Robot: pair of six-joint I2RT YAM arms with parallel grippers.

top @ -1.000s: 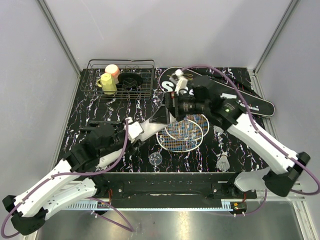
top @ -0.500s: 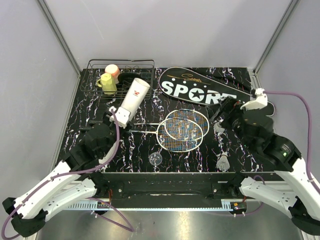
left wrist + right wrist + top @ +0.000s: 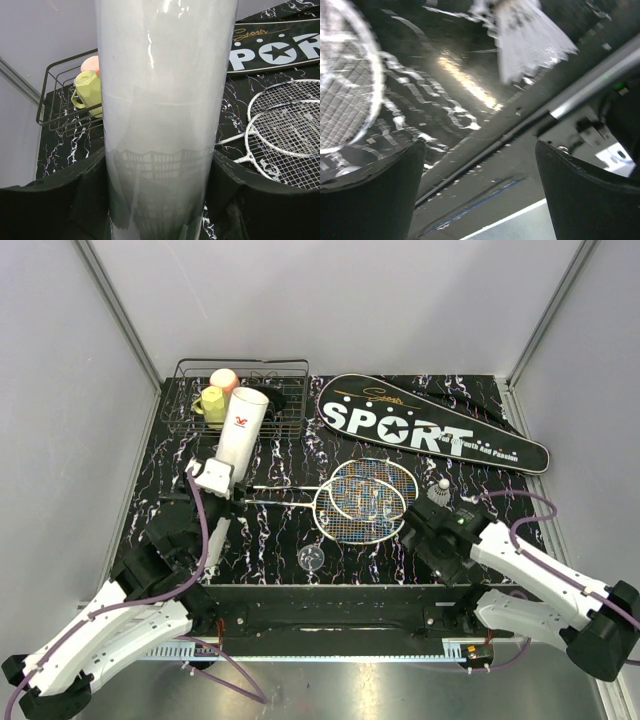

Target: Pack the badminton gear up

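Two matte black left fingers (image 3: 55,200) pinch the tube (image 3: 165,100), a smooth, glossy white cylinder that rises between them. Seen from above, it leans toward the wire basket (image 3: 290,365), which holds a yellow cup (image 3: 213,406) and a pink cup (image 3: 225,378). The right fingers (image 3: 370,195), rounded and black, are spread wide with nothing between them, low over the front edge of the tabletop (image 3: 290,530), which is black with white marble veins. Just beyond them lies a blurred shuttlecock (image 3: 530,35) with a flared white feather skirt. An upright shuttlecock (image 3: 441,490) stands beside the right arm in the overhead view; whether it is the same one I cannot tell. Two rackets (image 3: 365,498) lie mid-tabletop, their thin shafts side by side and their oval white-strung heads overlapping. Behind them the flat black racket-shaped bag (image 3: 430,425), lettered SPORT, lies along the far edge.
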